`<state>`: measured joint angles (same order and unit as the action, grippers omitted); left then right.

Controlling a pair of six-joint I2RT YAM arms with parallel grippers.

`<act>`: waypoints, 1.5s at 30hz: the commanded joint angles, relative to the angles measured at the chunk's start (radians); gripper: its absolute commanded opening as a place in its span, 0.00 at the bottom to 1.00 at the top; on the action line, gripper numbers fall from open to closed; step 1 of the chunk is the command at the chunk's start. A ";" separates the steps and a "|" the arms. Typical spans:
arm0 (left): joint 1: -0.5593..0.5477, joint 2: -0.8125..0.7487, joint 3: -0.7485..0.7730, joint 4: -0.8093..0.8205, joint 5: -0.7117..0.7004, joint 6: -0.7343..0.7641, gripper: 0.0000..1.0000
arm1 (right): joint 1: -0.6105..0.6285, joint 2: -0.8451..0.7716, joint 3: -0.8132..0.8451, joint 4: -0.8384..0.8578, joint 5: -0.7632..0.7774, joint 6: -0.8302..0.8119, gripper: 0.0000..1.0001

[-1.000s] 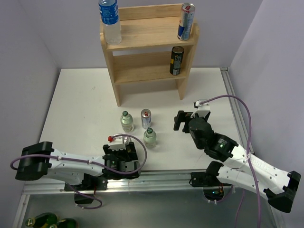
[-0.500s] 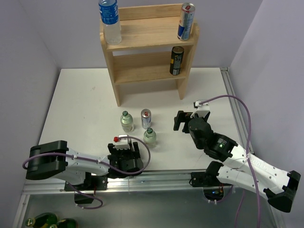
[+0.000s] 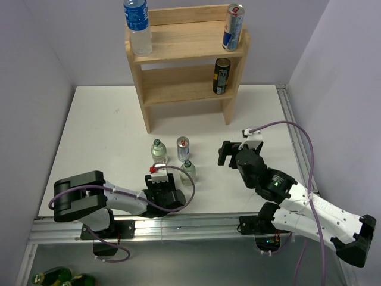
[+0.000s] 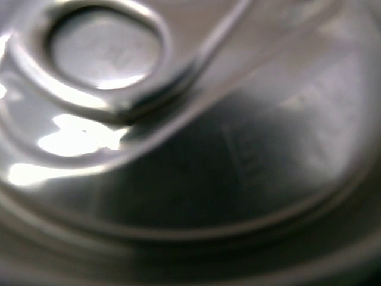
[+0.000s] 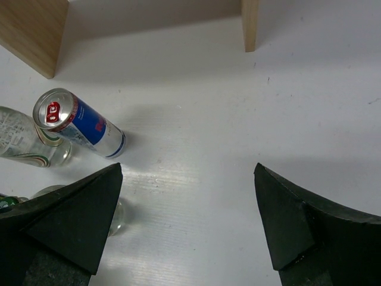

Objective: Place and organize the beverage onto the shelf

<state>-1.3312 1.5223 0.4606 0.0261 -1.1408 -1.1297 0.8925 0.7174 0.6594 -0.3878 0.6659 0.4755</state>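
The light wooden shelf [image 3: 178,44] stands at the back. Its top tier holds a water bottle [image 3: 137,27] and a blue-silver can [image 3: 233,27]; a dark can [image 3: 221,75] stands on the lower tier. On the table stand two small green-capped glass bottles [image 3: 158,152] [image 3: 188,171] and a blue-silver can [image 3: 183,149]. My left gripper [image 3: 162,195] is low at the table's front edge. Its wrist view is filled by a silver can lid [image 4: 190,143] with its pull tab [image 4: 107,53]; the gripper is partly closed on that can, its fingers hidden. My right gripper [image 3: 229,152] [image 5: 187,170] hangs open, right of the drinks.
The right wrist view shows the table can [image 5: 80,123] and two bottles [image 5: 24,143] to the left. The shelf's two side panels [image 5: 33,30] [image 5: 250,24] stand beyond. The table's metal front rail [image 3: 178,223] runs just in front of the left gripper.
The left arm has swung right along the front edge, bringing its gripper closer to the near bottle, and the gripper has gone from open to partly closed. The right arm has barely moved.
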 commanded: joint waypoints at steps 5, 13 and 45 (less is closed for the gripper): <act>0.003 -0.040 0.039 -0.023 0.061 0.013 0.00 | 0.003 -0.022 -0.015 0.038 0.020 0.009 0.98; 0.003 -0.203 0.154 -0.221 0.110 0.082 0.00 | 0.002 -0.019 -0.004 0.069 0.008 -0.014 0.98; 0.364 -0.039 0.848 0.126 0.639 0.890 0.00 | 0.003 -0.173 0.012 -0.029 0.067 0.038 0.98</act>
<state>-1.0237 1.4445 1.1805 0.0128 -0.5934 -0.2924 0.8925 0.5560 0.6411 -0.4007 0.6884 0.4873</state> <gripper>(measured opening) 0.632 0.978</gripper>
